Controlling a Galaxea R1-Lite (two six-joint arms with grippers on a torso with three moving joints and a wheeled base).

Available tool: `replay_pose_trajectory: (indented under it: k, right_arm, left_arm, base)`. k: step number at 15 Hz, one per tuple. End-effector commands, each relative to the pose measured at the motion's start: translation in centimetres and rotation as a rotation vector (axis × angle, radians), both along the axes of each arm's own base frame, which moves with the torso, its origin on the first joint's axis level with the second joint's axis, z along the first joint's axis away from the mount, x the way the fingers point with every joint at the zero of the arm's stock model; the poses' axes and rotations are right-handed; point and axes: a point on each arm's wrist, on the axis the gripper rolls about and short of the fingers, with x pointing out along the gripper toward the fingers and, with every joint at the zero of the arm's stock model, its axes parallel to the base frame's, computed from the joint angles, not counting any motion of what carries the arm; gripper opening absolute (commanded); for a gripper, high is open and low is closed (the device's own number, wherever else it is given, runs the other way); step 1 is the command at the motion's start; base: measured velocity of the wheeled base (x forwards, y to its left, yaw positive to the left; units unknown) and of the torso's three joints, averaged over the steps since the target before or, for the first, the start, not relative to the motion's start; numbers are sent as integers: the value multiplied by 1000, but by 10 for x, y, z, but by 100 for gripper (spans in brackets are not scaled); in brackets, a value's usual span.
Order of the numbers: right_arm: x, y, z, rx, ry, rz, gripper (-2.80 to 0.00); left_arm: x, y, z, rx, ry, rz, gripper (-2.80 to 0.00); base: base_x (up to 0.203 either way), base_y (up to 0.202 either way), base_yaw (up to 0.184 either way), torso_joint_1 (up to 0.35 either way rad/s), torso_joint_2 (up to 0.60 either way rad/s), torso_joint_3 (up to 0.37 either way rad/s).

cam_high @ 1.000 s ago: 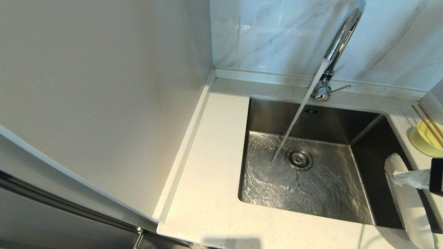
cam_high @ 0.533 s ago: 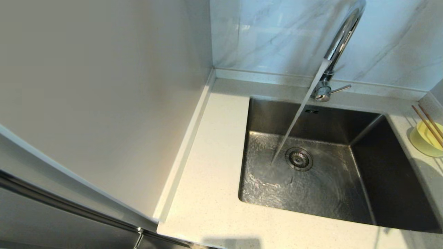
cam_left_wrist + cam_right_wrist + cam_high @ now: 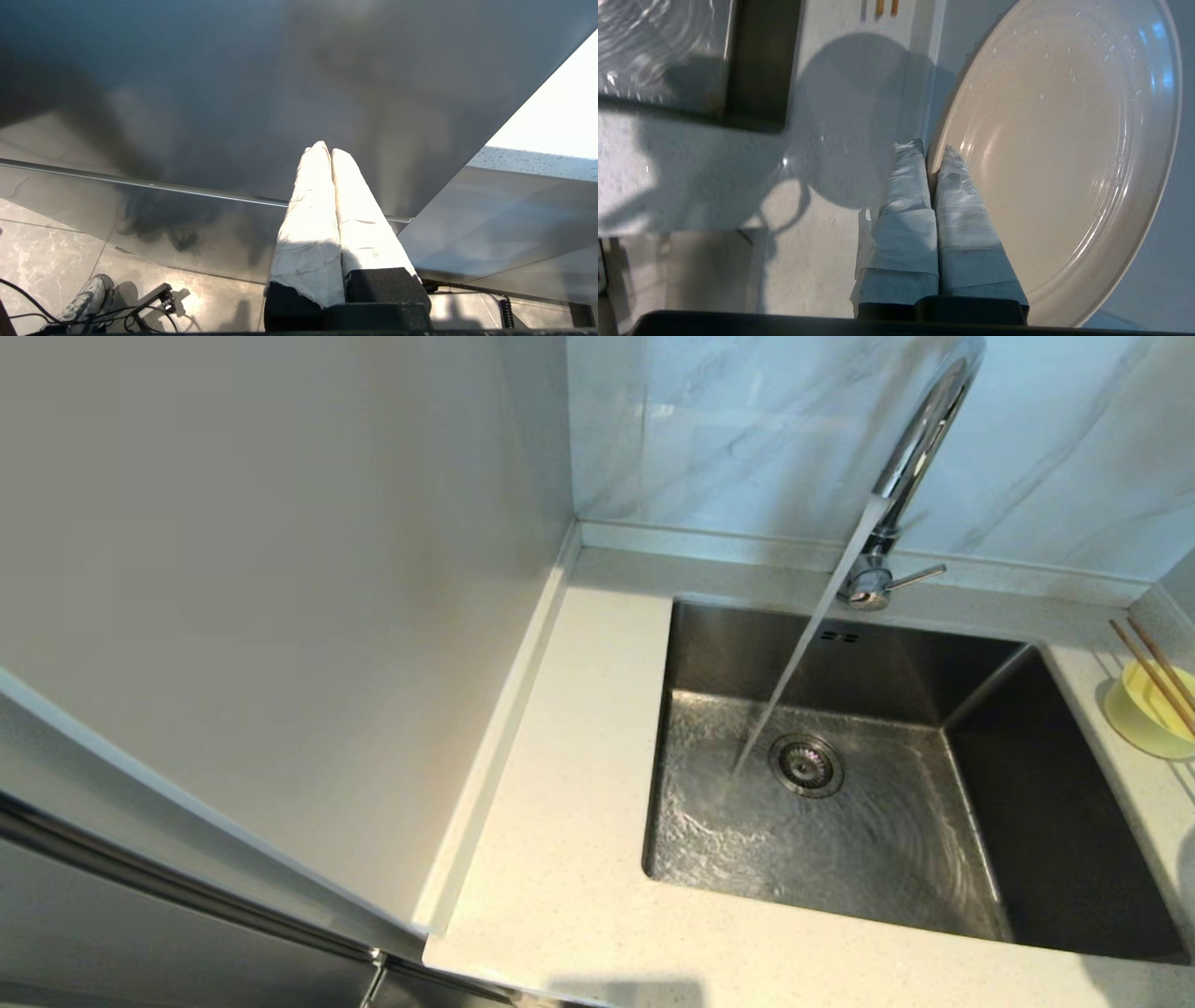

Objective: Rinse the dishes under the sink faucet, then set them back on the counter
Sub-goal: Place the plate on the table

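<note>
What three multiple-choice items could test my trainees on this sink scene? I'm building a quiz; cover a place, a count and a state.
1. Where is the bowl?
A. in the basin
B. on the counter right of the basin
C. under the faucet

2. How many chopsticks lie across the bowl?
A. one
B. two
C. four

3. What is the right gripper doing?
A. hanging open
B. pinching the plate rim
C. holding chopsticks

Answers:
1 B, the bowl sits beside the basin.
2 B, two brown sticks show.
3 B, its fingers close on the wet plate's edge.

Water swirls around the drain strainer (image 3: 807, 765) in the steel basin (image 3: 1055, 821).
</note>
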Motion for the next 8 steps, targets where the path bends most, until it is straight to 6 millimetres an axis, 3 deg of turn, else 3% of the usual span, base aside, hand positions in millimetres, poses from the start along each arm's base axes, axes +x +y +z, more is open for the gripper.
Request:
replay_pose_trajectory:
  k: [1, 5, 8]
  right_arm:
    - [-8, 0, -16, -1, 35, -11, -280]
    - [-10, 4, -57, 110, 146, 138, -280]
    - [13, 3, -76, 198, 219, 120, -280]
  left_arm:
    - [0, 0, 0, 0, 0, 1, -280]
    - [0, 0, 0, 0, 0, 1, -280]
    - [0, 0, 0, 0, 0, 0, -280]
  base:
    - [0, 0, 0, 0, 0, 0]
    - [0, 0, 0, 0, 0, 0]
    - [0, 0, 0, 0, 0, 0]
